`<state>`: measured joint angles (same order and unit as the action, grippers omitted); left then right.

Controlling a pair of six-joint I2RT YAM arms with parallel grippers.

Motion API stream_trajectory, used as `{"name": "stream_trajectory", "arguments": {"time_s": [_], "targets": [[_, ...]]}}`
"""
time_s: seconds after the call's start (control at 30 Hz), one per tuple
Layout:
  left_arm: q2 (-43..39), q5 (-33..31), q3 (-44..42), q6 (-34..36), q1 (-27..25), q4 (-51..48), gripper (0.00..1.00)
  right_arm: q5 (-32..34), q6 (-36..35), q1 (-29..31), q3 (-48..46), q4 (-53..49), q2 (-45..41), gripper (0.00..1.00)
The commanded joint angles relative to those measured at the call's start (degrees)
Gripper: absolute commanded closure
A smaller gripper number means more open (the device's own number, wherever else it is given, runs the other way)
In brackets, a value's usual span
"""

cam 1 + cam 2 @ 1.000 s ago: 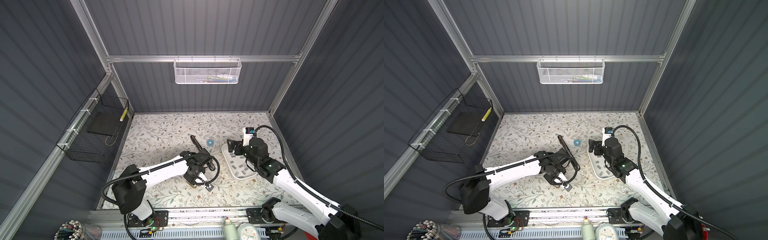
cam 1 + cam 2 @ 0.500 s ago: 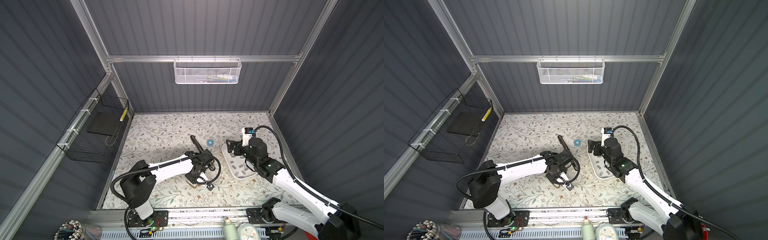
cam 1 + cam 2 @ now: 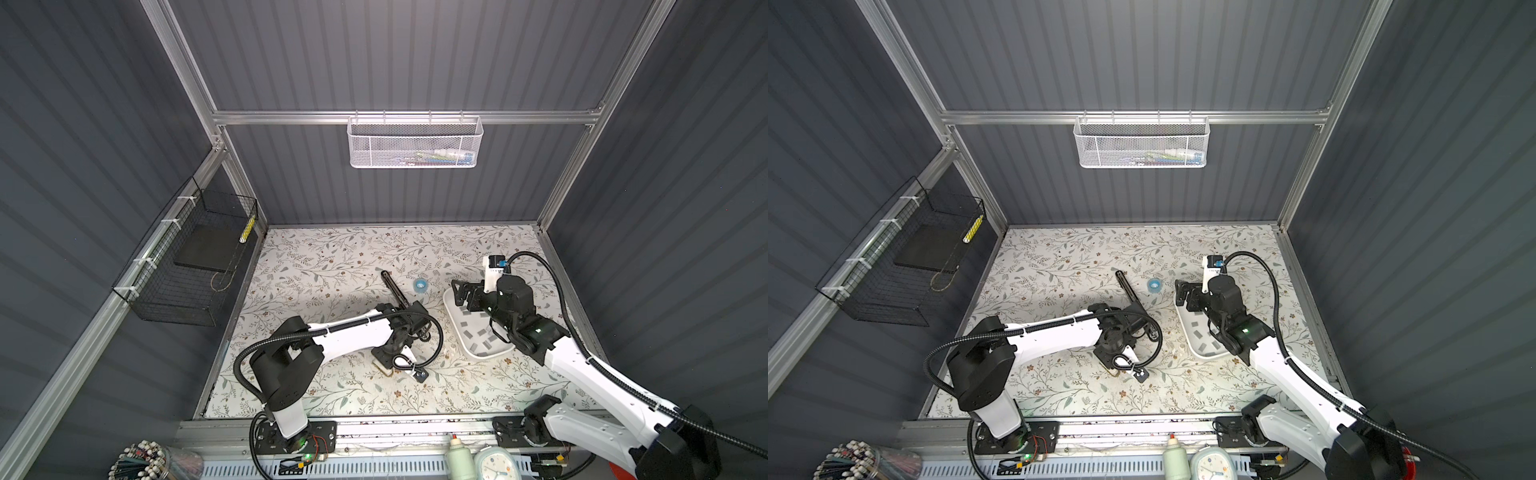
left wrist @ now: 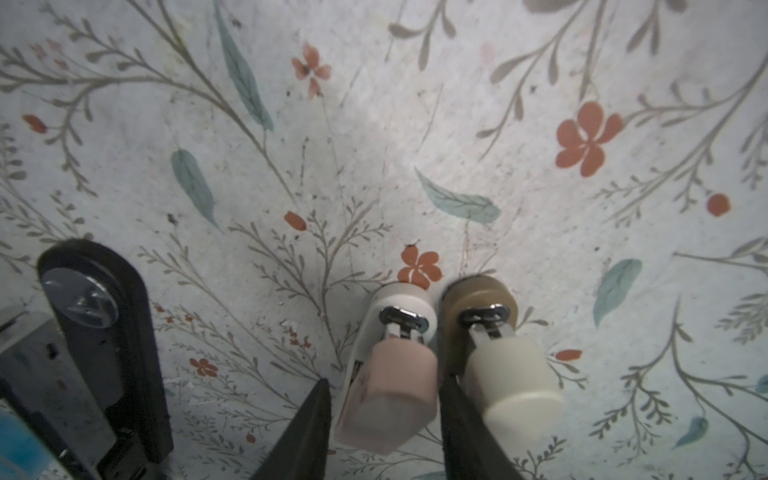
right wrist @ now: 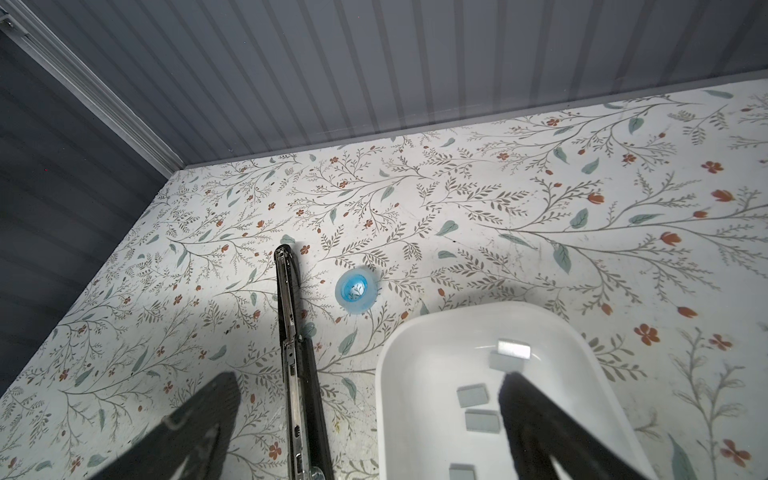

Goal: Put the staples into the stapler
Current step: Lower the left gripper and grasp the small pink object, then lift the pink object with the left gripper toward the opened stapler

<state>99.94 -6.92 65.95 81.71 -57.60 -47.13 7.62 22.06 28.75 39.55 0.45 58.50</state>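
Staples (image 5: 471, 394) still lie in the white tray (image 5: 392, 374) beside the black stapler (image 5: 291, 324) on the desk (image 5: 498, 208). Right hand (image 3: 463, 293) stays spread above them; left hand (image 4: 386, 386) grip I cannot tell. Nothing looks loaded.

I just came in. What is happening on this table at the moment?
A robot is working on loading the black stapler, which lies opened out on the floral table. The right gripper hangs open and empty over the edge of the white tray holding the staples. The left gripper is down near the table, fingers on either side of a small pink and white object; whether it grips it is unclear.
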Motion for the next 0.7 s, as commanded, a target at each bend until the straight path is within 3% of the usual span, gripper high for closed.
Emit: {"name": "stream_trajectory", "arguments": {"time_s": [0.0, 0.27, 0.4, 0.6, 0.67], "targets": [[1.6, -0.6, 1.2, 0.3, -0.6, -2.3, 0.58, -0.4, 0.2, -0.2, 0.0, 0.7, -0.1, 0.01], [2.8, 0.0, 3.0, -0.6, -0.6, -3.7, 0.76, -0.5, 0.3, -0.2, -0.1, 0.8, 0.3, 0.01], [2.0, 0.2, 4.5, -2.2, -0.6, -3.8, 0.98, 0.6, 0.3, -0.3, 0.0, 0.5, 0.1, 0.01], [-2.4, -2.8, 10.0, -10.3, -0.4, -2.5, 1.0, 2.5, -1.1, -0.2, -3.5, 5.1, -2.4, 0.01], [-4.5, -5.9, 12.1, -16.2, 0.0, 0.6, 1.0, 4.6, 1.9, -1.0, -5.4, 6.9, -3.5, 0.01]]}}
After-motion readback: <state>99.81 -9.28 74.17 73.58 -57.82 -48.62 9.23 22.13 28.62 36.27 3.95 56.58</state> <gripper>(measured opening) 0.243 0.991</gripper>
